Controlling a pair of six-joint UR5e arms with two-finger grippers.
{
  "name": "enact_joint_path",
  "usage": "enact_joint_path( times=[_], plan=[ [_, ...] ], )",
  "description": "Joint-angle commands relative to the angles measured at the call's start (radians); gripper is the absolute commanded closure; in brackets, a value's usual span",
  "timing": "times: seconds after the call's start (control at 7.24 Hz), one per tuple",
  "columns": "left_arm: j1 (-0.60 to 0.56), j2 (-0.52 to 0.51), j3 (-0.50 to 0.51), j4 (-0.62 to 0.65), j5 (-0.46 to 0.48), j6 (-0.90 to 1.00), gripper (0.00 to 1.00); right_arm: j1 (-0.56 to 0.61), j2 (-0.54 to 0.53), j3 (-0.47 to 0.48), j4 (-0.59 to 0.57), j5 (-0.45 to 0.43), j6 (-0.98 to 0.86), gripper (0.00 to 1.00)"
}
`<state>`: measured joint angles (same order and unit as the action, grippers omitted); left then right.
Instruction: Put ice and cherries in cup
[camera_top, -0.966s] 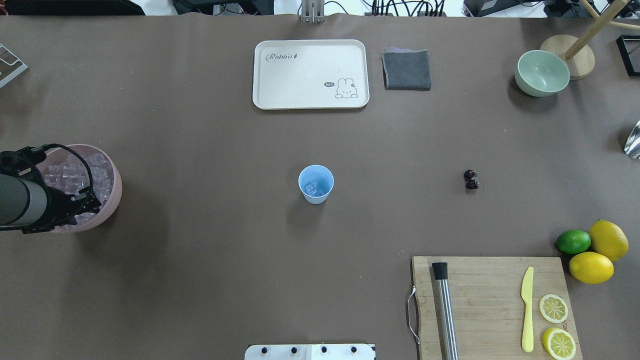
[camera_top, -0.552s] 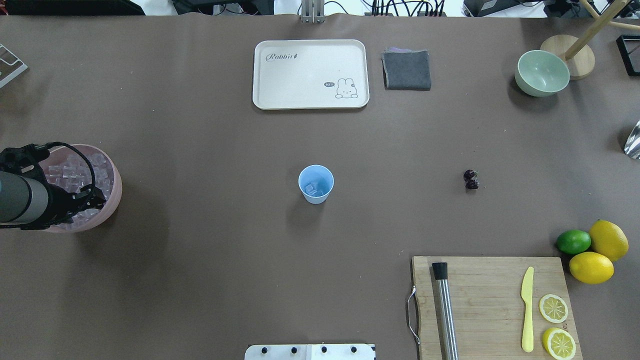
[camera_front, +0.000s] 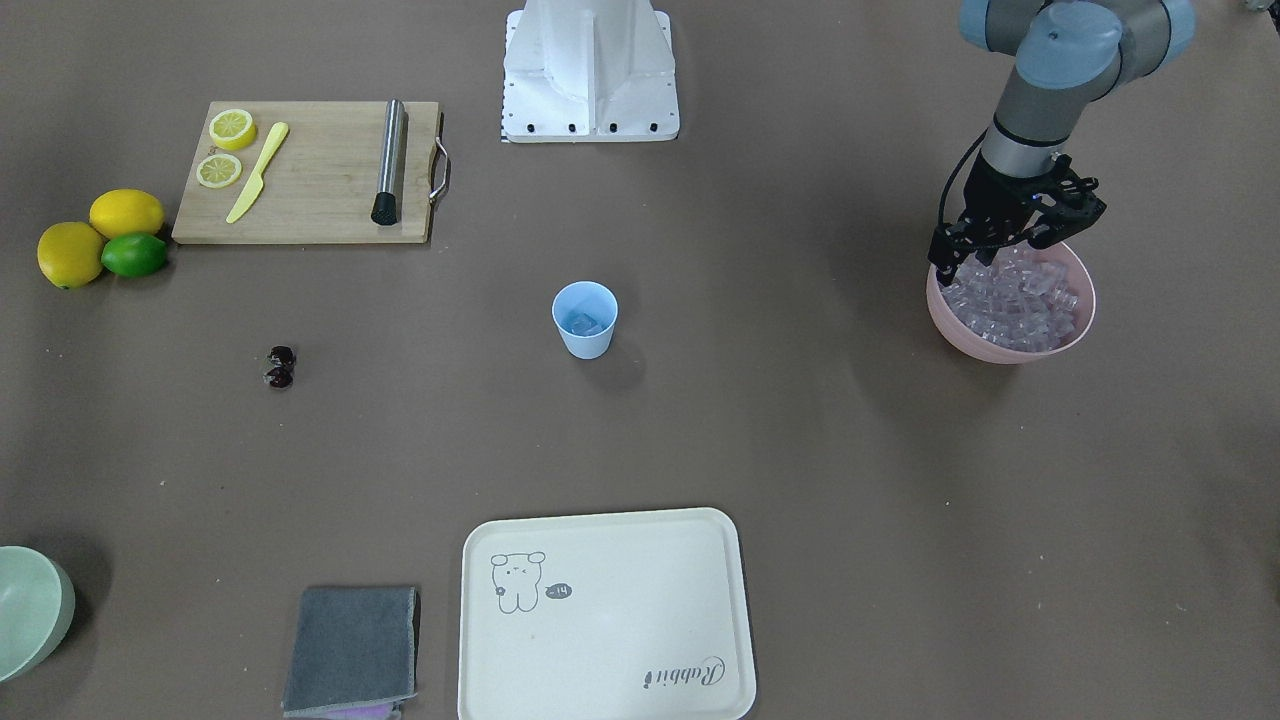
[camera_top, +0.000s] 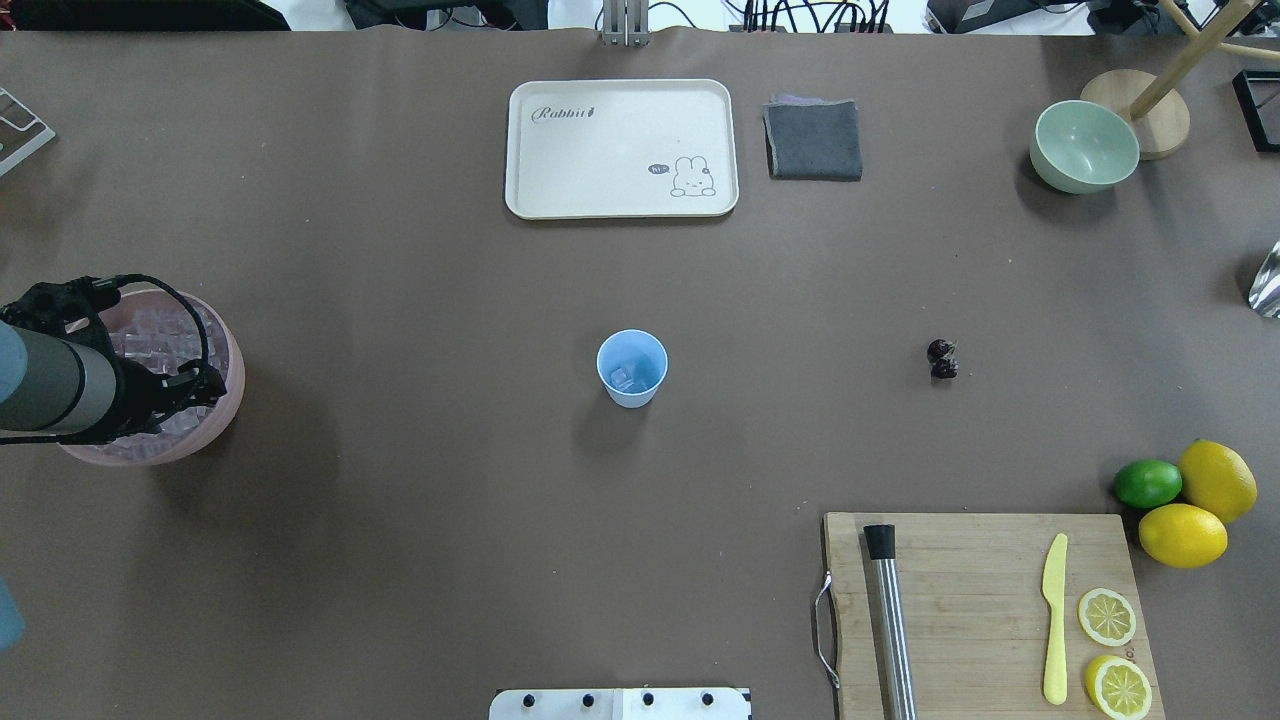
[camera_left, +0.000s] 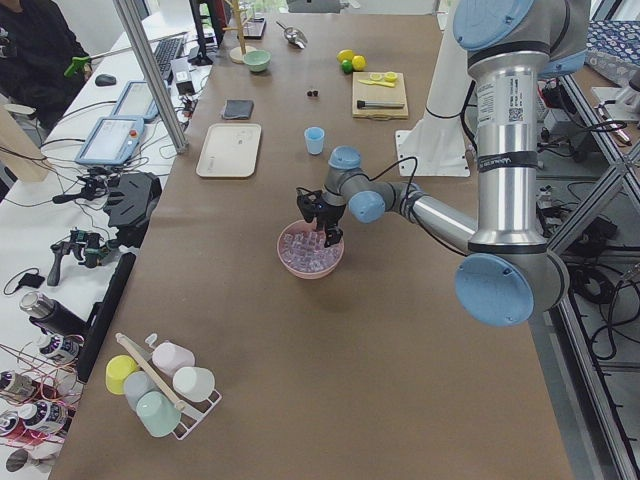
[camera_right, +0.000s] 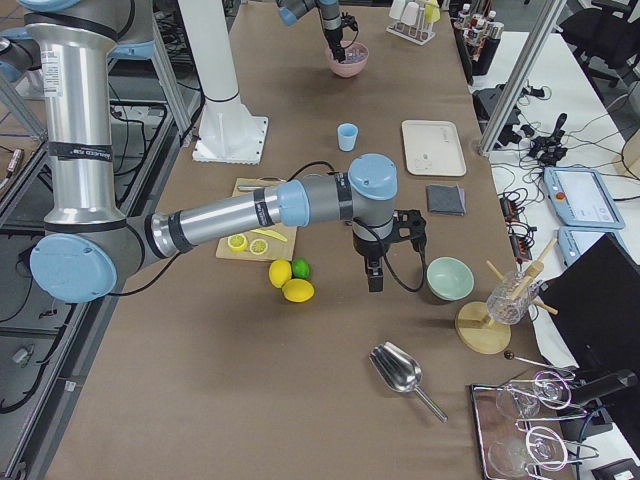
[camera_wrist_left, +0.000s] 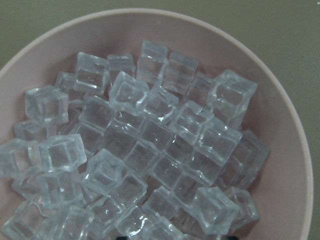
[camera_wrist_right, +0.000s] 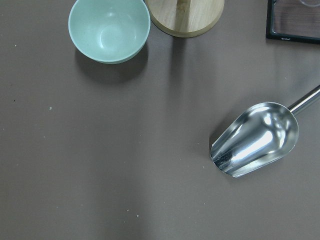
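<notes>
Exterior front-facing: left claw (camera_front: 1000, 245) poised directly over ice (camera_front: 1022, 300).
Claw spread wide, empty; cup (camera_front: 584, 322) lies at nine o'clock.

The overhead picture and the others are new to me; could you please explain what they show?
It is a robot with two jointed arms, each ending in a two-finger hand. Two pictures look down on the table, one from behind the robot and one facing it; two look along it from its ends; two come from cameras on the wrists. The left hand is open just over a pink bowl of ice. The right hand hangs near a green bowl and a metal scoop; it is open. Mid-table stands the blue cup with some ice inside; the cherries lie apart from it. A tray, cloth, cutting board, lemons and lime lie around.
</notes>
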<state>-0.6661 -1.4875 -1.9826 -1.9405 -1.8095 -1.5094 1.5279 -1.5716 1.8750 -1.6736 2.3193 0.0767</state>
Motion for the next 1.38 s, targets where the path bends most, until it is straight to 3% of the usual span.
enact_joint_path(
  times=[0.0,0.55,1.24],
  plan=[
    [-0.003,0.003,0.007,0.0,-0.001,0.021,0.28,0.0,-0.001,0.001,0.0,0.0,0.0,0.0],
    [-0.001,0.003,0.011,0.0,-0.01,0.058,0.31,0.0,-0.001,0.001,0.0,-0.001,0.0,0.0],
    [-0.001,0.004,0.011,0.0,-0.019,0.06,0.98,0.0,-0.001,0.003,0.0,-0.001,0.0,0.0]
  ],
)
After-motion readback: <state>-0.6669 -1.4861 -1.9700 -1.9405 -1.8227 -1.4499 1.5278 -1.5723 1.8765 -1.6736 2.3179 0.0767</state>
